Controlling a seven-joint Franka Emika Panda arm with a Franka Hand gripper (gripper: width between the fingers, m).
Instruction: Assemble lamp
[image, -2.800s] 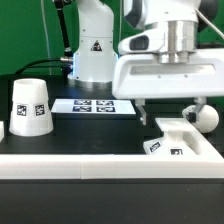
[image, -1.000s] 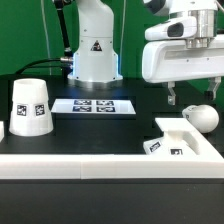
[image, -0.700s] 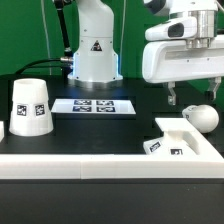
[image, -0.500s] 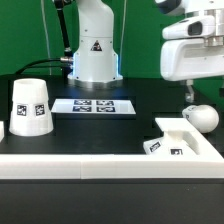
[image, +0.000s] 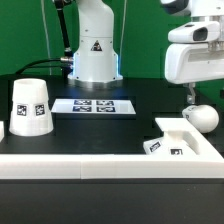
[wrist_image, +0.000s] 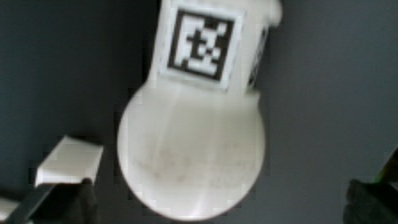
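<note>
Nothing of the lamp is joined yet, as far as I can see; all three parts sit apart on the black table (image: 110, 128). The biggest, the white plastic cone-shaped shade (image: 28, 105) with its square tags, stands alone at the exterior view's left, well away from the rest. The flat square white base (image: 190, 133) lies at the exterior view's right, with nothing fitted into it. Just behind it is the white ball-topped bulb (image: 203, 116), which appears to lie on its side, ball end near the base's far corner.

The two-finger gripper (image: 196, 97) hangs right over that bulb. From the wrist view the fingers (wrist_image: 63, 168) are spread wide to either side of the ball and are not touching it, so it holds nothing. I'd judge picking up the bulb to be the step in hand, with seating it in the base and capping it with the shade both left to do.

A long white rail (image: 100, 165) runs across the front, and the marker board (image: 93, 104) lies mid-table. Neither blocks the reach.
</note>
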